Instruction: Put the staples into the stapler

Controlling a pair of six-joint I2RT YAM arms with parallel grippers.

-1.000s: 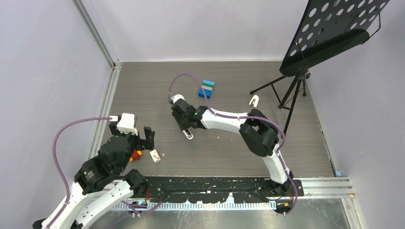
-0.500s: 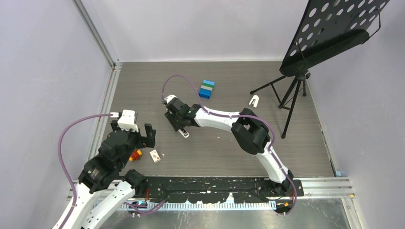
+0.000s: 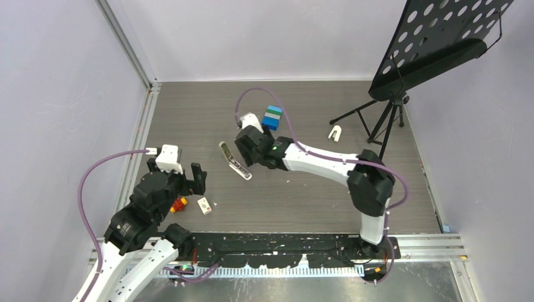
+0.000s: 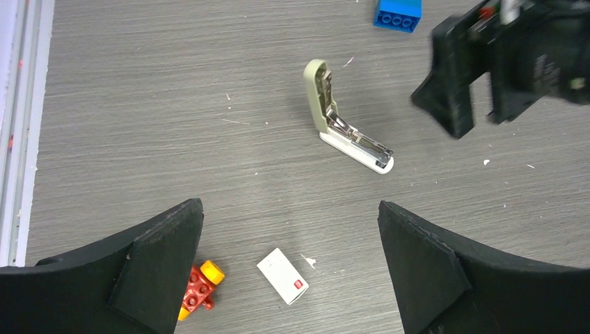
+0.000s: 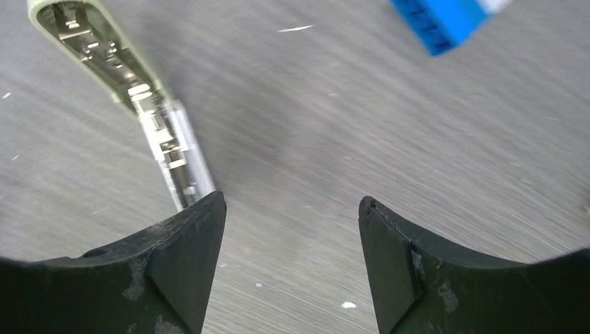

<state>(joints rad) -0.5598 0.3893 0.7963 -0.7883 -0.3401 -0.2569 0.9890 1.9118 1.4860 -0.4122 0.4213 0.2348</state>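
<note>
One stapler [image 4: 346,136] hinged open, one staples box [image 4: 282,275]; left end effector [image 4: 289,209] apart, right end effector [image 5: 292,202] apart

Right pincer [image 5: 291,202] now clear of stapler [image 5: 132,90]

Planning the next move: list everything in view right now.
stapler: one, olive-beige top hinged open, white base, mid-table
staples box: one, white with red mark, near left
toy bricks: one cluster, red and yellow, left of the box
block stack: one, mostly blue, far centre
small white piece: one, by the stand's feet
music stand: one, black, far right
table: grey wood-grain
left gripper: open, empty, near staples box
right gripper: open, empty, beside stapler
</note>
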